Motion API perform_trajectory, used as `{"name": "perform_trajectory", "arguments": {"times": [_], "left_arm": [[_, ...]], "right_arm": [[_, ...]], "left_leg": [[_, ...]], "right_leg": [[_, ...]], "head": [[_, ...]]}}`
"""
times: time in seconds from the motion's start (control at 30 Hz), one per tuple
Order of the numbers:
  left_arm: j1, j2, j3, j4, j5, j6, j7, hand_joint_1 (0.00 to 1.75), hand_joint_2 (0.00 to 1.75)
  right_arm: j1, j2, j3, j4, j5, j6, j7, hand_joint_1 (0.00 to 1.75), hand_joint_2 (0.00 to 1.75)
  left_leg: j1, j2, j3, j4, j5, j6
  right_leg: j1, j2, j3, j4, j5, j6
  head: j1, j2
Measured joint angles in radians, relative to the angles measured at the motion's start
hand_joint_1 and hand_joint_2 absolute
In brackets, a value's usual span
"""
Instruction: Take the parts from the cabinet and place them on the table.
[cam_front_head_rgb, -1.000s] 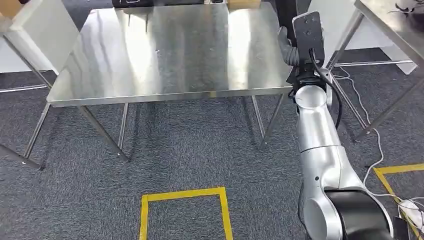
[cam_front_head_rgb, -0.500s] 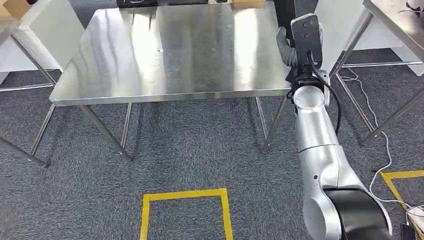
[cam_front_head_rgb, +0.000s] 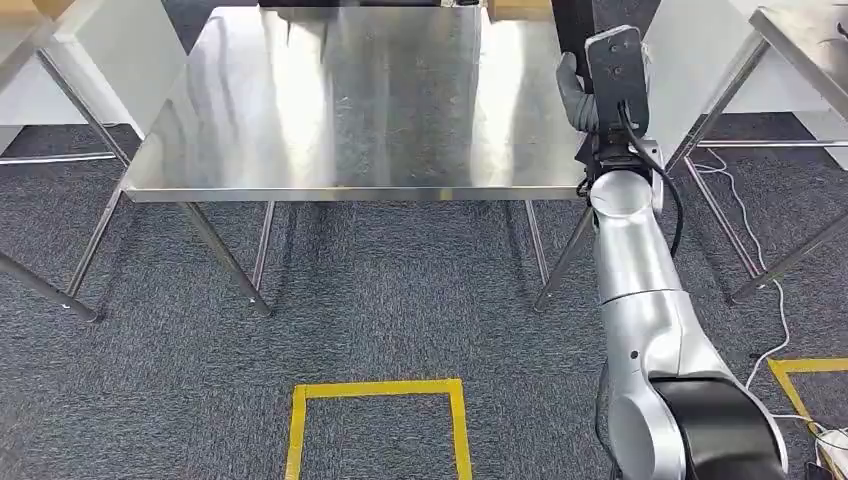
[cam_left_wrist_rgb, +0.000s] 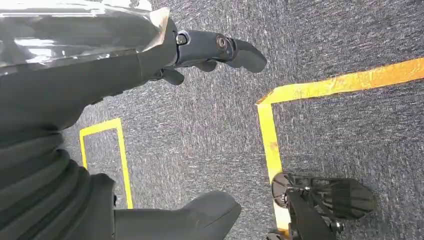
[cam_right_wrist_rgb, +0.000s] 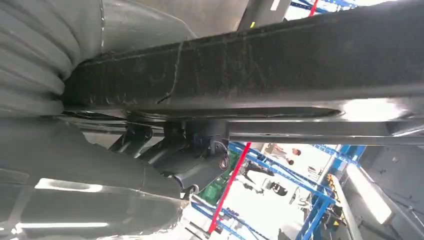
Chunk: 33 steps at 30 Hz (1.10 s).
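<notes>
No text, label, brand, number or sign can be read on anything in these views.

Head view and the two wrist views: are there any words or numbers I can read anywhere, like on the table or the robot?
No words, numbers or brand marks can be read in these pictures.
Steel table: bare metal, no text.
Yellow tape on the carpet: plain lines, no writing.
Black part in the right hand: no label shows.
Left hand: no text.
White patch on a dark post: too small to read.
</notes>
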Motion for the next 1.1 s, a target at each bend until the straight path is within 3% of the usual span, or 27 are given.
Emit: {"name": "perform_trajectory", "arguments": {"times": [0.3,0.43,0.53,0.63,0.67,0.7,0.77,0.8,0.83,0.87,0.9,0.97,1.0,1.03,1.07,1.1], "left_arm": [[0.0,0.0,0.0,0.0,0.003,-0.013,0.01,0.0,1.75],[0.0,0.0,0.0,0.0,0.0,-0.011,0.012,0.0,1.75],[0.001,0.001,0.0,0.0,-0.004,-0.004,0.013,0.0,1.75],[0.001,0.001,0.0,0.0,-0.007,0.002,0.013,0.0,1.75],[0.002,0.0,0.0,0.0,-0.007,0.003,0.013,0.0,1.75],[0.002,-0.003,0.0,0.0,-0.007,0.004,0.013,0.0,1.75],[0.0,-0.003,0.0,0.0,-0.008,0.005,0.013,0.0,1.75],[-0.001,-0.004,0.0,0.0,-0.009,0.006,0.013,0.0,1.75],[0.0,-0.004,0.0,0.0,-0.009,0.008,0.013,0.0,1.75],[0.001,-0.005,0.0,0.0,-0.009,0.008,0.013,0.0,1.75],[0.002,-0.006,0.0,0.0,-0.009,0.011,0.012,0.0,1.75],[0.002,-0.008,0.0,0.0,-0.009,0.015,0.008,0.0,1.75],[0.001,-0.007,0.0,0.0,-0.009,0.02,0.007,0.0,1.75],[0.001,-0.007,0.0,0.0,-0.01,0.023,0.005,0.0,1.75],[0.001,-0.008,0.0,0.0,-0.01,0.024,0.005,0.0,1.75],[0.001,-0.008,0.0,0.0,-0.012,0.024,0.005,0.0,1.75]], "right_arm": [[-0.001,0.0,0.0,0.0,0.0,0.011,0.002,1.75,1.75],[-0.002,-0.002,0.0,0.0,0.0,0.013,0.002,1.75,1.75],[-0.002,-0.002,0.0,0.0,0.0,0.013,0.002,1.75,1.75],[-0.002,-0.002,0.0,-0.002,0.0,0.013,0.002,1.75,1.75],[-0.002,-0.003,0.0,-0.004,0.0,0.013,0.003,1.75,1.75],[-0.003,-0.004,0.0,-0.004,0.0,0.013,0.003,1.75,1.75],[-0.005,-0.008,0.0,-0.004,0.0,0.013,0.003,1.75,1.75],[-0.001,-0.01,0.0,-0.003,0.0,0.013,0.004,1.75,1.75],[0.005,-0.013,0.0,-0.003,0.0,0.013,0.006,1.75,1.75],[0.009,-0.015,0.0,-0.003,0.0,0.013,0.008,1.75,1.75],[0.011,-0.017,0.0,-0.003,-0.001,0.013,0.01,1.75,1.75],[0.009,-0.021,0.0,-0.003,-0.002,0.013,0.01,1.75,1.75],[0.007,-0.024,0.0,-0.003,-0.002,0.013,0.01,1.75,1.75],[0.007,-0.023,0.001,-0.002,-0.002,0.013,0.009,1.75,1.75],[0.008,-0.022,0.0,-0.002,-0.002,0.013,0.009,1.75,1.75],[0.011,-0.022,0.0,-0.002,-0.002,0.013,0.01,1.75,1.75]], "left_leg": [[-0.001,0.0,0.0,0.001,0.001,0.003],[-0.002,0.0,0.0,0.002,-0.001,0.006],[-0.005,0.0,-0.001,0.004,-0.005,0.013],[-0.009,-0.001,0.003,-0.004,-0.008,0.025],[0.006,-0.002,0.017,-0.022,0.001,0.035],[0.002,-0.001,0.024,-0.027,0.002,0.038],[0.003,-0.001,0.027,-0.026,-0.001,0.045],[0.003,-0.003,0.027,-0.026,-0.003,0.047],[0.002,-0.009,0.028,-0.026,-0.004,0.046],[0.002,-0.013,0.03,-0.025,-0.007,0.043],[0.004,-0.018,0.033,-0.024,-0.009,0.04],[0.007,-0.027,0.038,-0.013,-0.021,0.027],[0.007,-0.029,0.036,-0.005,-0.029,0.019],[0.0,-0.031,0.032,-0.001,-0.034,0.012],[0.0,-0.031,0.032,-0.001,-0.034,0.01],[0.003,-0.031,0.034,-0.003,-0.033,0.008]], "right_leg": [[-0.001,0.0,0.0,-0.001,0.002,0.003],[-0.009,0.0,-0.001,-0.002,0.003,0.008],[-0.013,0.0,0.0,-0.003,0.002,0.012],[-0.015,-0.002,0.005,-0.012,0.001,0.026],[-0.01,-0.001,-0.003,-0.003,-0.004,0.028],[-0.013,0.005,-0.01,0.025,-0.017,0.025],[-0.012,0.012,-0.09,0.175,-0.081,0.01],[-0.01,0.017,-0.137,0.258,-0.108,0.008],[-0.01,0.019,-0.17,0.311,-0.116,0.012],[-0.011,0.019,-0.177,0.309,-0.104,0.019],[-0.013,0.019,-0.16,0.263,-0.075,0.028],[-0.02,0.019,-0.075,0.067,0.015,0.048],[-0.021,0.019,-0.056,0.016,0.031,0.045],[-0.012,0.021,-0.044,0.014,0.029,0.035],[-0.014,0.021,-0.046,0.016,0.031,0.024],[-0.009,0.021,-0.047,0.017,0.029,0.02]], "head": [[0.0,0.0],[0.0,0.0],[0.0,0.0],[-0.002,0.0],[0.001,0.0],[0.003,0.0],[0.005,0.0],[0.005,0.0],[0.005,0.0],[0.005,0.0],[0.006,0.0],[0.008,0.0],[0.011,0.0],[0.011,0.0],[0.008,0.0],[0.006,0.0]]}}
